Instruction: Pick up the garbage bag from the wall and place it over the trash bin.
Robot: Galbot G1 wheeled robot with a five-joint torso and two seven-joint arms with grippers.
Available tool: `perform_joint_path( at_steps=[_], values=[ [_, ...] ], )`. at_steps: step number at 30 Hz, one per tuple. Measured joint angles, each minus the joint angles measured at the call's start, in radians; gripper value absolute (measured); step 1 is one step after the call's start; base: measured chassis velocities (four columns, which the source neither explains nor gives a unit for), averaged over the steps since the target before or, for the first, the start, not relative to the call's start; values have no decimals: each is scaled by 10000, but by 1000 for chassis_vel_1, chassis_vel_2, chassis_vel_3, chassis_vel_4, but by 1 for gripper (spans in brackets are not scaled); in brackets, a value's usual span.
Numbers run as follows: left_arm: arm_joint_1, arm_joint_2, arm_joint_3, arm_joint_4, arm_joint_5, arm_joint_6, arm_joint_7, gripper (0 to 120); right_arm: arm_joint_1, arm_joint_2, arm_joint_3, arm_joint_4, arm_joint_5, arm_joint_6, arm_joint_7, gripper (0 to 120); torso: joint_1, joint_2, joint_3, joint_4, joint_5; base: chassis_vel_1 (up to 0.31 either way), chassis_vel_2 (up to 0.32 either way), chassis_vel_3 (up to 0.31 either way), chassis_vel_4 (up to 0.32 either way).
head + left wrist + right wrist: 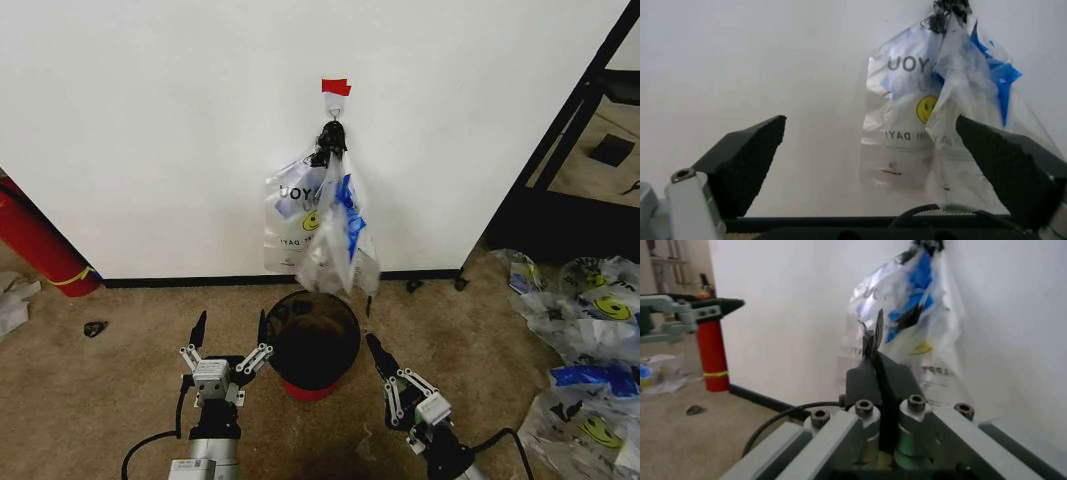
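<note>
On the white wall [150, 130] a bunch of see-through bags [320, 225] with a black top hangs from a metal hook [334, 104] under a piece of red tape [336, 87]. The bags [927, 110] carry black print, a yellow smiley and blue handles. The garbage bag is somewhere in this bunch; I cannot single it out. Right below stands the trash bin [312, 340], black with a red base. My left gripper [231, 322] is open just left of the bin's rim. My right gripper [372, 345] is shut just right of it, its thin fingers [877, 335] pressed together on a thin dark strip.
A long red cylinder [40, 245] with a yellow band leans at the wall on the left. Loose printed bags [590, 330] litter the carpet at the right, below a black shelf frame [570, 130]. A small dark scrap [95, 327] lies on the floor at the left.
</note>
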Motion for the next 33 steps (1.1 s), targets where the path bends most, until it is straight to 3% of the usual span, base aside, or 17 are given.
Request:
perform_joint_path(
  at_steps=[8, 15, 17, 20, 26, 31, 32, 33],
  values=[
    [-213, 281, 72, 118, -89, 149, 11, 100, 598, 191, 49, -118, 960, -758, 219, 0, 0, 0, 1, -1, -2, 0, 0, 0, 0],
    [-227, 226, 76, 206, -146, 182, 18, 100, 1954, 317, -559, -391, 2311, -2166, 663, 27, 0, 0, 1, 0, -1, 0, 0, 0, 0],
    [-226, 227, 76, 208, -145, 182, 19, 100, 2021, 322, -584, -395, 2382, -2230, 690, 29, 0, 0, 0, 0, -1, 0, 0, 0, 0],
    [-230, 238, 80, 209, -143, 190, 20, 100, 2213, 343, -650, -402, 2613, -2425, 791, 43, 0, 0, 1, 1, -1, 0, 0, 0, 0],
    [-943, 1173, 335, 57, -780, 914, 201, 100, 2281, 376, -558, -435, 2870, -2678, 945, 66, 0, -1, 1, -1, -1, 0, 0, 0, 0],
    [-3364, 2879, 1219, 266, -2890, 2325, 196, 100, 1674, 545, 169, -394, 2349, -2412, 961, 86, 1, -2, 1, -9, -3, 0, 0, 0, 0],
    [-3364, 2879, 1219, 266, -2890, 2325, 196, 100, 1674, 545, 169, -394, 2349, -2412, 961, 86, 1, -2, 1, -9, -3, 0, 0, 0, 0],
    [-3836, 3205, 1548, 409, -3224, 2541, 155, 100, 1601, 640, 281, -375, 2331, -2393, 969, 89, 1, -2, 1, 6, 1, 0, 0, 0, 0]
  ],
)
